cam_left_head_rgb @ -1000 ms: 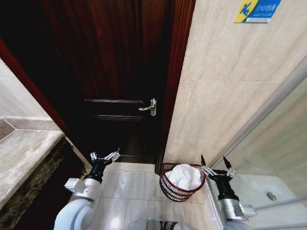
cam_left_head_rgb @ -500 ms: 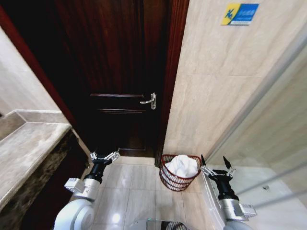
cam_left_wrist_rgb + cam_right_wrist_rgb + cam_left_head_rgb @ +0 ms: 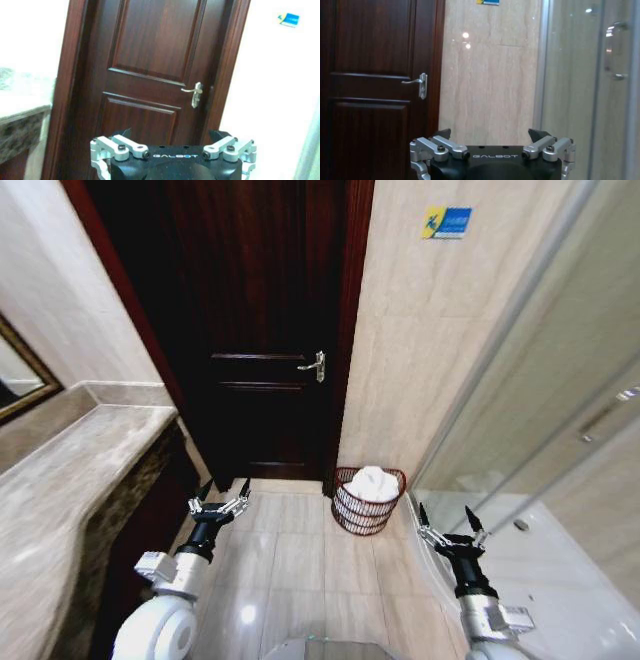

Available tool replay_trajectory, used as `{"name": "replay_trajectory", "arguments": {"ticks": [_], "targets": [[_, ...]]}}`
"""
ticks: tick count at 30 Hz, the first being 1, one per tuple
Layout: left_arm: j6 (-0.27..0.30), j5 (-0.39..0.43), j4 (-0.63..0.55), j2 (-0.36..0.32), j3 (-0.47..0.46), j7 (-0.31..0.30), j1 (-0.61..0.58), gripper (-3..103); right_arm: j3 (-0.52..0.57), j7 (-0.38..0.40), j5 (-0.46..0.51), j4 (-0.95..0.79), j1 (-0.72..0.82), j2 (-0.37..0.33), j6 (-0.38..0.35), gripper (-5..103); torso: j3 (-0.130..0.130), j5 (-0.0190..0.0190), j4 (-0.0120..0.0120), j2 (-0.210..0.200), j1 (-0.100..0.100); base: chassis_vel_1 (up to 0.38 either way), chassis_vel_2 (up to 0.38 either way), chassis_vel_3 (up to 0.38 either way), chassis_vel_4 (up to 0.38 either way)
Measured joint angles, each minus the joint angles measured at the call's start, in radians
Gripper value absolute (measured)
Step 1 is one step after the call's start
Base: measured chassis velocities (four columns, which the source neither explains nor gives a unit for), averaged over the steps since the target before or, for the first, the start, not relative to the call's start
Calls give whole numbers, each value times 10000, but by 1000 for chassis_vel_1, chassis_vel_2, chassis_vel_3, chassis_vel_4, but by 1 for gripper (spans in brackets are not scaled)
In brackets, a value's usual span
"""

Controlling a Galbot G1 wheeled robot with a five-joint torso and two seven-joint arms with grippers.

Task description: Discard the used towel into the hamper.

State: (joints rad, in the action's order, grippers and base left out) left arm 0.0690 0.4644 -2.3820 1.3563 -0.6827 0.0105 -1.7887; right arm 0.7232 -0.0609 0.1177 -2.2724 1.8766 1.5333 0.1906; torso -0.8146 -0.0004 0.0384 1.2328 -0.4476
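The hamper [image 3: 366, 507], a small round reddish-brown wire basket, stands on the tiled floor in the corner by the door frame. A white towel [image 3: 372, 482] lies bunched inside it, rising to the rim. My left gripper [image 3: 222, 502] is held low at the left, open and empty, well short of the hamper. My right gripper [image 3: 447, 524] is held low at the right, open and empty, nearer to me than the hamper. The left wrist view has the left gripper [image 3: 171, 133] facing the door. In the right wrist view the right gripper [image 3: 490, 132] faces the tiled wall.
A shut dark wooden door [image 3: 265, 300] with a silver handle [image 3: 315, 365] is straight ahead. A marble counter [image 3: 70, 480] runs along the left. A glass shower partition [image 3: 540, 410] and white shower tray [image 3: 560, 580] are on the right. Beige floor tiles [image 3: 300, 560] lie between.
The whole picture has shifted: the camera has backed off and turned, so the hamper with the towel looks smaller and farther. Both grippers hold the same open pose.
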Motion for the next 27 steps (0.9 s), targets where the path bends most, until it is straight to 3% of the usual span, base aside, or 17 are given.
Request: {"name": "replay_trajectory", "arguments": {"ticks": [21,27], "targets": [[0,0,0,0,-1,0,-1,100,0,0,0,0,-2,0,0,100,-2,8,3,-2,-4,317,-314,-313,315],[0,0,0,0,0,0,-6,100,0,0,0,0,0,0,0,100,1,1,3,3,4,167,-177,-208,215]]}}
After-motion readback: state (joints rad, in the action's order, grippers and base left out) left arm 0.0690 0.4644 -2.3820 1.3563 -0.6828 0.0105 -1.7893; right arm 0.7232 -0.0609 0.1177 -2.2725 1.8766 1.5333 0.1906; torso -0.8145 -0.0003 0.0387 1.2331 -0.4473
